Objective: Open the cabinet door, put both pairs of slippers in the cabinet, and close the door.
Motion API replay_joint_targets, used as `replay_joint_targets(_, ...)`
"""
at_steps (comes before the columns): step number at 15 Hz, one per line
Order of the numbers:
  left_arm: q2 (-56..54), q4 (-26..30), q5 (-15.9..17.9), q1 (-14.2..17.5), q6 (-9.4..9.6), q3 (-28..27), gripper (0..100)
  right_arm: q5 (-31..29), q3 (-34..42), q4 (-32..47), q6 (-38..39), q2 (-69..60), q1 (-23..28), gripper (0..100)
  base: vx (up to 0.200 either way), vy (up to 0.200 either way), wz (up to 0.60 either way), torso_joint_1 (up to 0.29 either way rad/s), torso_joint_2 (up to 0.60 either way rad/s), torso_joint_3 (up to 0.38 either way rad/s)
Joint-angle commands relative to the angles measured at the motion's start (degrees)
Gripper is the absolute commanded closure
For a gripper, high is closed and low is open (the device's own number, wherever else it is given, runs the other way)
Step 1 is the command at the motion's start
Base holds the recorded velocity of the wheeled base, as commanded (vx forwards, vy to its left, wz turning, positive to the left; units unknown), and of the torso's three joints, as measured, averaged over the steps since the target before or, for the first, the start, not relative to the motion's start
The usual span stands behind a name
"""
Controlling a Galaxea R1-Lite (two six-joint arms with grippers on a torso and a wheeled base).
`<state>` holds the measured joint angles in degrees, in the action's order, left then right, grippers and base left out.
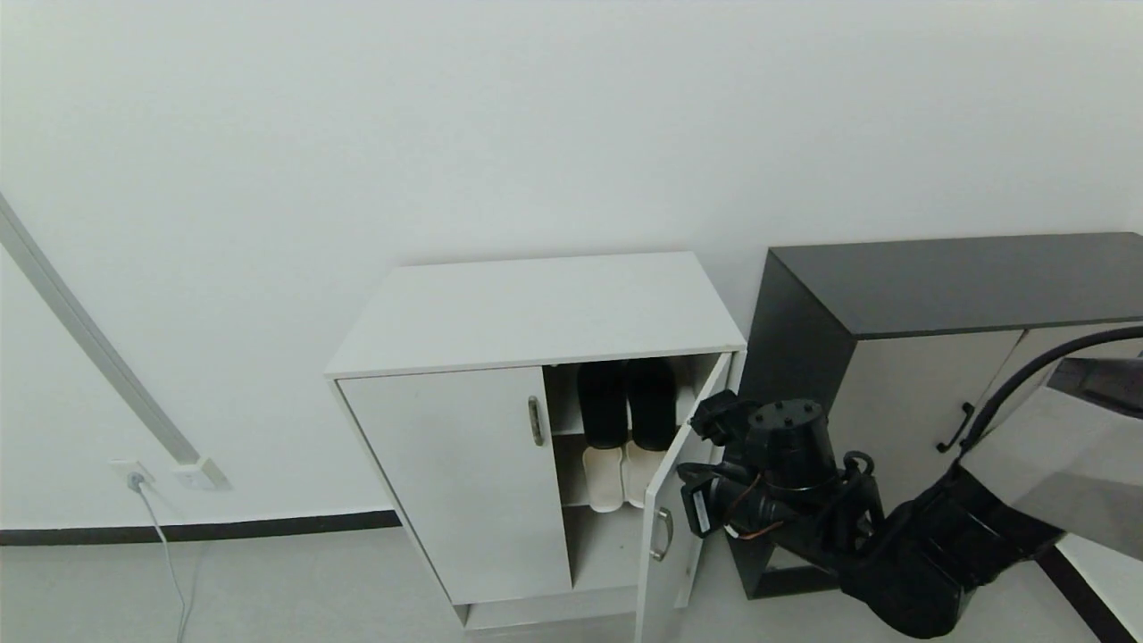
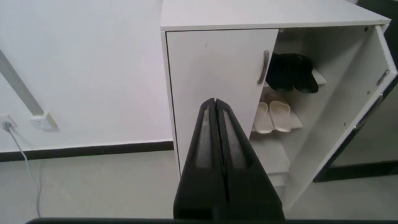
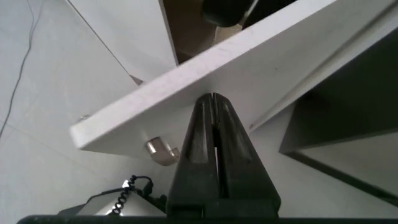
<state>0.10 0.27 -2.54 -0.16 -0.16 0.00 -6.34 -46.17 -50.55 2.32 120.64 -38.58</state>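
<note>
At lower centre the black slippers (image 1: 628,402) sit above the white slippers (image 1: 616,473) inside the cabinet (image 1: 536,313), its right door (image 1: 680,487) open; the right pincer (image 3: 213,97), at this door, and the left pincer (image 2: 215,101) are both closed, empty.

Plain room fitted like a home entryway: a white cabinet (image 1: 536,308) with black slippers (image 1: 628,402) and white slippers (image 1: 616,473) on its shelves stands beside a dark cabinet (image 1: 946,281) against a bare white wall (image 1: 446,116) with black skirting (image 1: 196,531), a wall socket (image 1: 132,471) and pale floor (image 1: 268,589).
</note>
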Motion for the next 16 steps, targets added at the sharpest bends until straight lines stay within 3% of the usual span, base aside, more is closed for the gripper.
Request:
replay_joint_targets(1,0.0,0.0,-0.1,0.0,-0.11,0.0,100,0.0,-3.2,-0.5,0.4,4.9,0.2,100,0.000,0.000,0.00,0.000,0.00,0.000)
replay_joint_targets(11,0.0,0.0,-0.1,0.0,-0.11,0.0,100,-0.3,-20.5,-0.7,4.0,16.8,2.9,100,0.000,0.000,0.00,0.000,0.00,0.000)
replay_joint_targets(16,0.0,0.0,0.0,0.0,-0.11,0.0,100,-0.3,-24.8,-1.2,5.2,19.4,4.3,100,0.000,0.000,0.00,0.000,0.00,0.000)
